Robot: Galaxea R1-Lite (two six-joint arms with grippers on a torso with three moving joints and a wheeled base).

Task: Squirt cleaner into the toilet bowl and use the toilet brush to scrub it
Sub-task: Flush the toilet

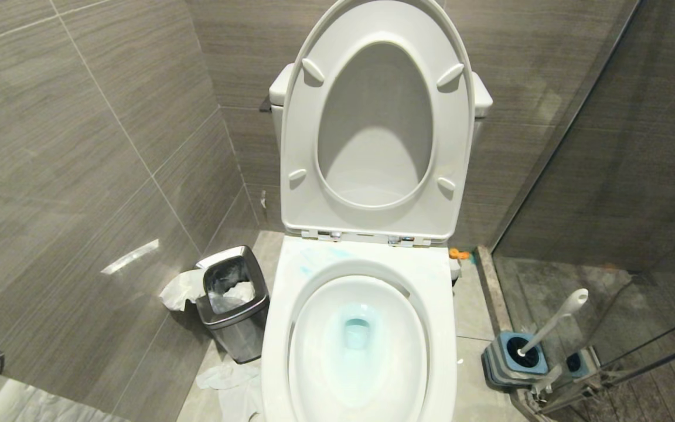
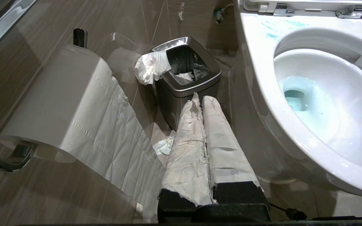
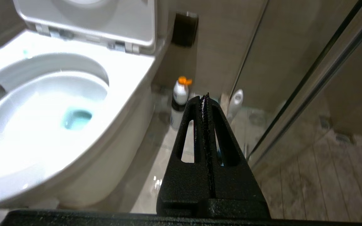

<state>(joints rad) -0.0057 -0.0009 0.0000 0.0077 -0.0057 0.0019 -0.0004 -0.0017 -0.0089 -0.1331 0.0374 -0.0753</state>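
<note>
bathroom: bottle only in r wrist view.

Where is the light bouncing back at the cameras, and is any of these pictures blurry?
Head view: a bright streak of glare on the left wall tile, and the glass panel mirrors the toilet brush. Left wrist view: sharp, with sheen inside the toilet bowl. Right wrist view: the bowl's near basin is blown out white, and the background looks soft.
</note>
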